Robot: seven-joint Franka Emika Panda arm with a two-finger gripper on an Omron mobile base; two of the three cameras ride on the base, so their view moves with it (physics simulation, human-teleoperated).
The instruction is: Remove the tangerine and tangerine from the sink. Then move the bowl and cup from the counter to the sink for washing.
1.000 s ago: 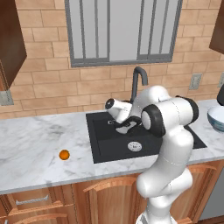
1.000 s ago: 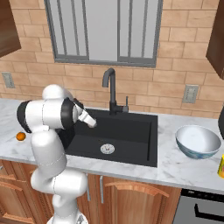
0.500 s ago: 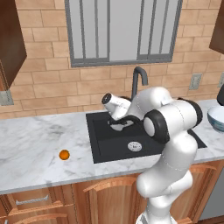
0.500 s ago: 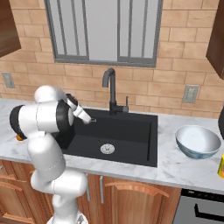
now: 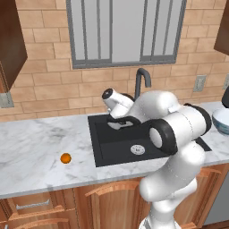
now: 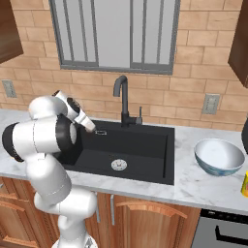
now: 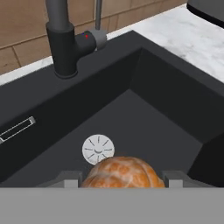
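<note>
Here your dull tan-orange tangerine (image 7: 123, 172) sits between the two dark finger tips of the gripper (image 7: 123, 183), jaws closed on its sides, raised above the floor of the large black rectangular sink (image 7: 144, 127); you hold it there, I judge, to carry it out. The round silver drain disc (image 7: 98, 148) lies below it, the dark curved faucet (image 7: 65, 39) beyond. The bright orange tangerine (image 5: 65, 158) already rests on the white grey-veined marble counter (image 5: 36, 152), left of the sink. The wide glossy white bowl (image 6: 219, 157) waits right of the sink, the small yellow cup (image 6: 244, 184) just past it. No readable writing anywhere; the faucet carries a red dot.
</note>
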